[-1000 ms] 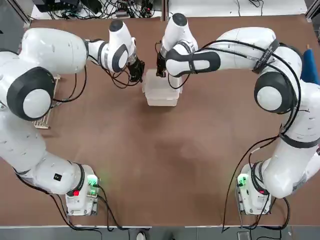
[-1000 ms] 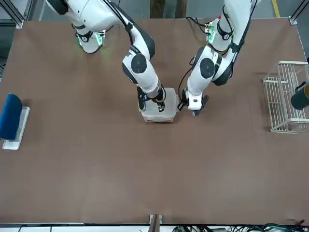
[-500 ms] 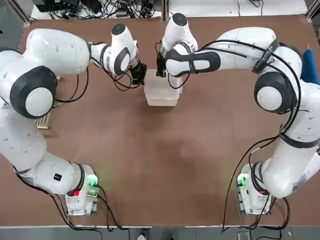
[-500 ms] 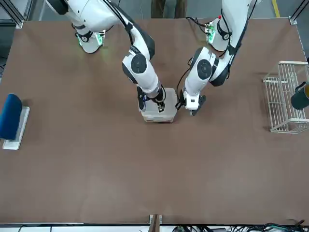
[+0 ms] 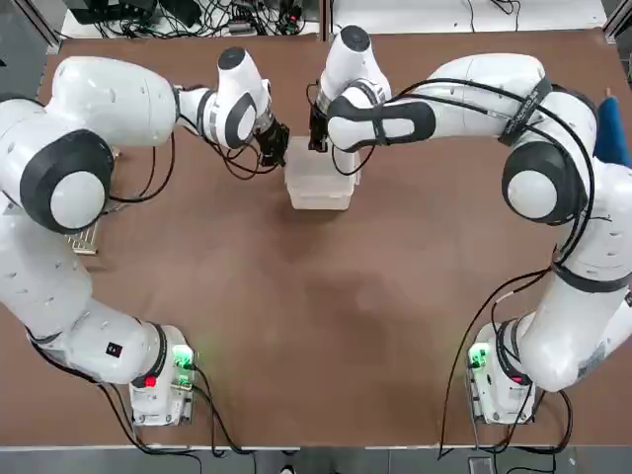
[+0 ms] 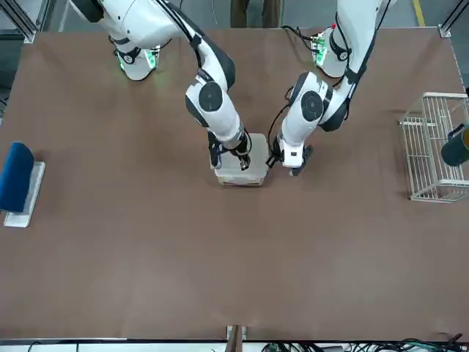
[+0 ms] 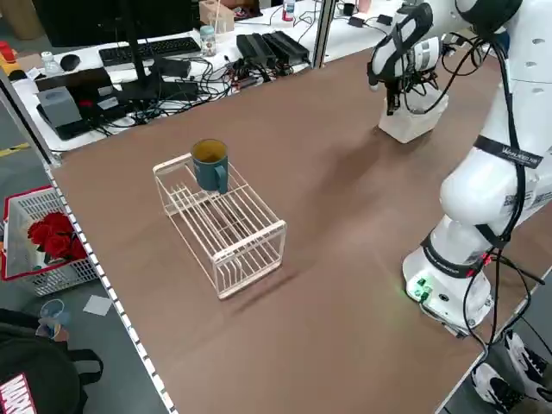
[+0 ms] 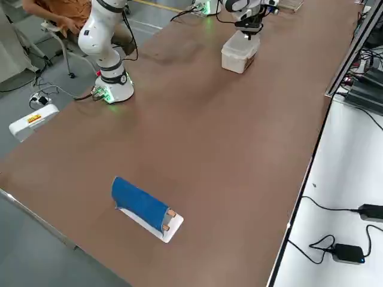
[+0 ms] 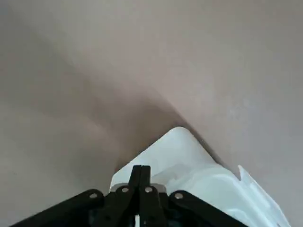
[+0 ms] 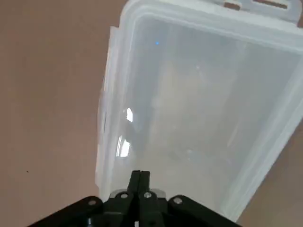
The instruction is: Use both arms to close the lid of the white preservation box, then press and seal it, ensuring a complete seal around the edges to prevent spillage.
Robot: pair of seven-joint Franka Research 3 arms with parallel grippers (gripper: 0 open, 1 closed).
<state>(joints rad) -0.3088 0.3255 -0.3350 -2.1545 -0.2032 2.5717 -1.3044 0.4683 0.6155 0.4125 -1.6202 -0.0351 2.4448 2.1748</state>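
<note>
In the top view, the wire rack (image 5: 87, 240) shows at the left of the frame, partly under the left arm; the left side view shows a mug (image 7: 210, 164) on it, out of the way of the work. Next, above centre, the left gripper (image 9: 142, 167) is at the box's left side, its jaws closed with nothing between them, probably to push with their tips at a side latch.

The white food box (image 5: 318, 190) sits just right of that, at upper centre, within reach of both arms. Its lid (image 10: 199, 104) lies over it, though a side flap (image 9: 259, 194) sticks out, so the seal looks unfinished. The right gripper (image 10: 141, 172) is over the lid, its jaws also closed and empty, likely to press it or steady the box. A blue roll (image 5: 612, 128) rests at the upper right, apart from the job.

Compared with one second ago, the left gripper has shifted right, nearer the box; the right arm and the rack look unchanged on the worktop (image 5: 296, 346).
</note>
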